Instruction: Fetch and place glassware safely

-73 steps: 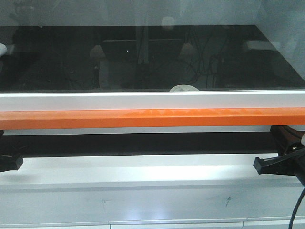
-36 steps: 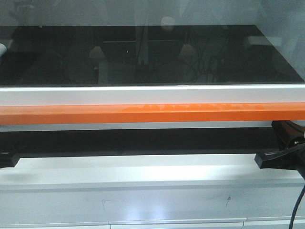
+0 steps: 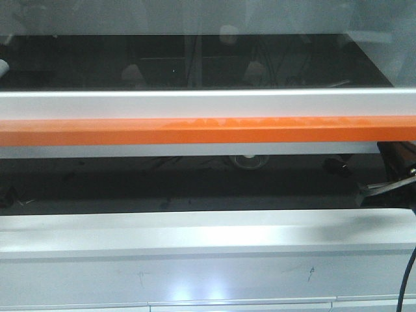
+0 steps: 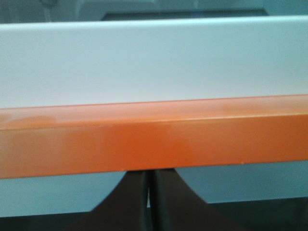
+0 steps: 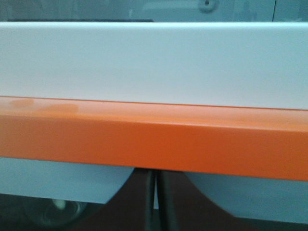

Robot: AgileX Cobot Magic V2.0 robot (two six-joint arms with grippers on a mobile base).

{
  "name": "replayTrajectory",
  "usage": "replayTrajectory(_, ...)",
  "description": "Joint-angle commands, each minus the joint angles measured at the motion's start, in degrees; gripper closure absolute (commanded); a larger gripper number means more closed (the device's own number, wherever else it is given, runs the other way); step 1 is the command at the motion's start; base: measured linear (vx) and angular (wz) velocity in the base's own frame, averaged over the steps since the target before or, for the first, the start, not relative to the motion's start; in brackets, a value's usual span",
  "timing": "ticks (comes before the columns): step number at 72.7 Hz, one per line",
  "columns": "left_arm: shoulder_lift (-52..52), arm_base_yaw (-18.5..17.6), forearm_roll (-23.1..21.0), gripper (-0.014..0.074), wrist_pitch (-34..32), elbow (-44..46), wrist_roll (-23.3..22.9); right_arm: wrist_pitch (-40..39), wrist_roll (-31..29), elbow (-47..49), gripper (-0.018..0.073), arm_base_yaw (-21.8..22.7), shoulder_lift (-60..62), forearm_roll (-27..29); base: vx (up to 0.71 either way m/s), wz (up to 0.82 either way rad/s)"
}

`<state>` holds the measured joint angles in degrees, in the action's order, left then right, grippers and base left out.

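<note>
The glassware (image 3: 249,160), a small clear jar, shows only in part in the dark gap under the raised sash, its lid hidden by the sash frame. A blurred glass shape low left in the right wrist view (image 5: 52,210) may be the same jar. My left gripper (image 4: 149,174) is shut, with its tips against the underside of the orange bar (image 4: 154,144). My right gripper (image 5: 155,173) is shut in the same way under the orange bar (image 5: 159,144). In the front view the right gripper (image 3: 382,190) is at the far right, below the bar (image 3: 208,130).
The white sash frame (image 3: 208,104) with dark glass above it spans the whole width. A white sill (image 3: 208,227) and cabinet front lie below the opening. A black cable (image 3: 406,273) hangs at the lower right.
The sash and its orange bar have moved up and both grippers have risen with it. The gap under it has widened. The jar now shows below the sash instead of above it.
</note>
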<state>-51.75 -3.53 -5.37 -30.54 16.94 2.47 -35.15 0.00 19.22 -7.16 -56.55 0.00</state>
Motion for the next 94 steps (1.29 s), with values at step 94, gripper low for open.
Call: replayTrajectory(94,18.1,-0.3,2.4,0.0604,21.6,16.3,-0.7,31.7,-0.8,15.9,0.056,0.1,17.0,-0.6,0.0,0.0)
